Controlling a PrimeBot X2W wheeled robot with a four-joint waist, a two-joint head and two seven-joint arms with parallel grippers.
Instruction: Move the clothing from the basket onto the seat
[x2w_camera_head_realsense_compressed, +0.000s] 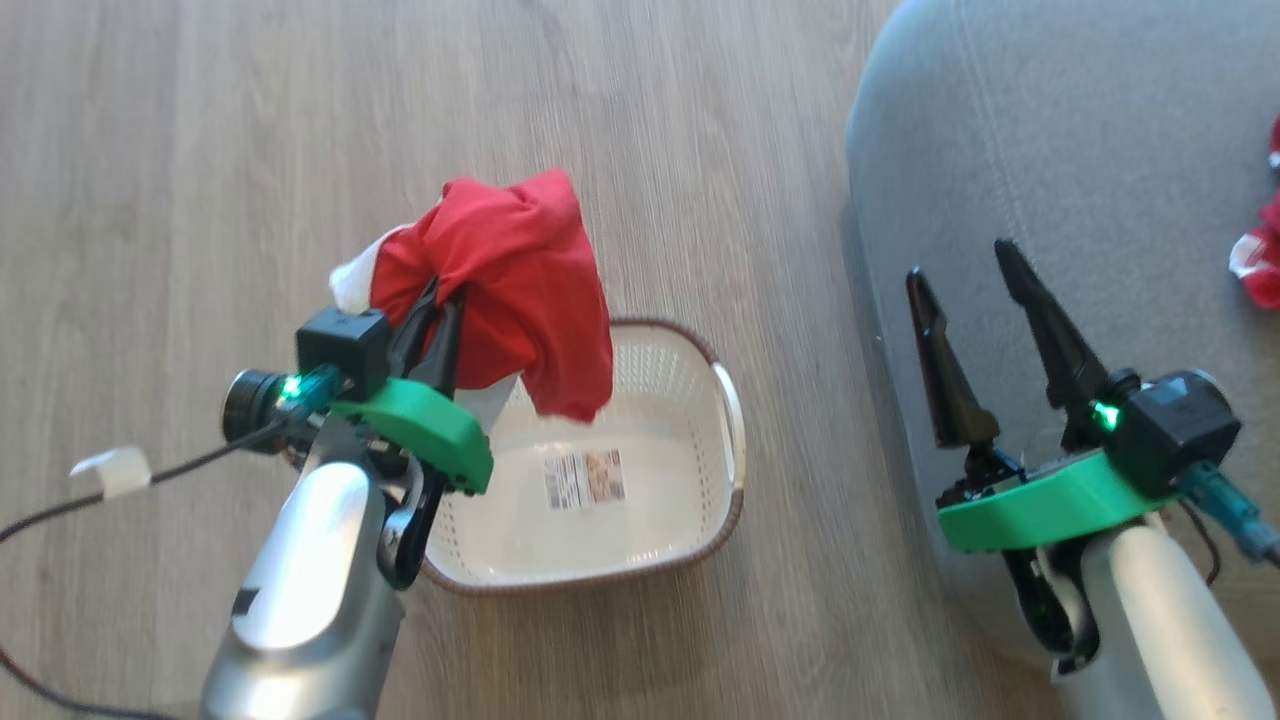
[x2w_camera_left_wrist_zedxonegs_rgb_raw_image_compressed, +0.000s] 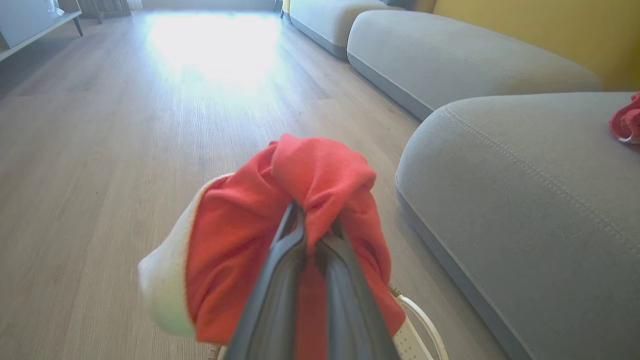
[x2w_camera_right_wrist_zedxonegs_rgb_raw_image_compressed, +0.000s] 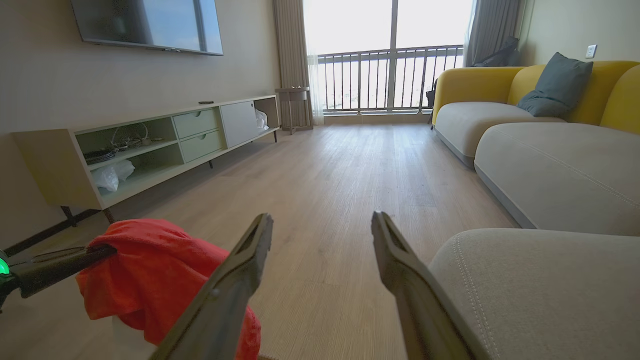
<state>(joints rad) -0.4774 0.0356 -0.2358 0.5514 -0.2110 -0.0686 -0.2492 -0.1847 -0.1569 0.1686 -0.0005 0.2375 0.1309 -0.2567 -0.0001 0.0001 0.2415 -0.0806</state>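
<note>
My left gripper (x2w_camera_head_realsense_compressed: 445, 300) is shut on a red piece of clothing (x2w_camera_head_realsense_compressed: 520, 290) with a white trim band, holding it in the air above the far left corner of the basket (x2w_camera_head_realsense_compressed: 728, 400). The cream basket stands on the wood floor with nothing inside but a barcode sticker (x2w_camera_head_realsense_compressed: 585, 478). In the left wrist view the clothing (x2w_camera_left_wrist_zedxonegs_rgb_raw_image_compressed: 240, 240) drapes over my closed fingers (x2w_camera_left_wrist_zedxonegs_rgb_raw_image_compressed: 280, 280). My right gripper (x2w_camera_head_realsense_compressed: 965, 270) stands open over the near edge of the grey seat (x2w_camera_head_realsense_compressed: 1080, 150), nothing between its fingers. More red clothing (x2w_camera_head_realsense_compressed: 1262, 258) lies on the seat at the far right.
Wood floor surrounds the basket. A cable with a white tag (x2w_camera_head_realsense_compressed: 112, 470) hangs from my left gripper above the floor at the left. Further grey and yellow sofa sections (x2w_camera_right_wrist_zedxonegs_rgb_raw_image_compressed: 550, 165), a low TV cabinet (x2w_camera_right_wrist_zedxonegs_rgb_raw_image_compressed: 150, 145) and a balcony window (x2w_camera_right_wrist_zedxonegs_rgb_raw_image_compressed: 390, 55) lie ahead.
</note>
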